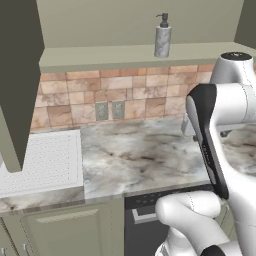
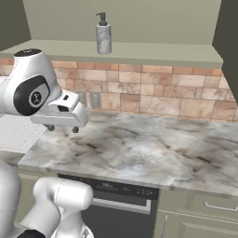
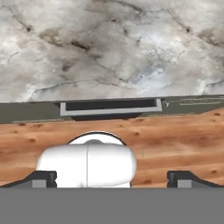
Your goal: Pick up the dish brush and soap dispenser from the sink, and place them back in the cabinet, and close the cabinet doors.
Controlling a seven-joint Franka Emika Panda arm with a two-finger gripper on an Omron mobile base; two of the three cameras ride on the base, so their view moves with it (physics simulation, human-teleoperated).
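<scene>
Standing upright on the open cabinet [image 1: 125, 56] shelf: soap dispenser [image 1: 162, 36], pump spout turned left. Above the counter [image 2: 139, 148], gripper [image 2: 62, 126] spread wide, empty.

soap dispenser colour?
Grey marbled body, black pump top, on the cabinet shelf; soap dispenser clearest in right base view.

We see the soap dispenser [image 1: 162, 36] upright on the open cabinet [image 1: 125, 56] shelf; ribbed sink [image 1: 45, 160] drainboard at counter's left.
</scene>
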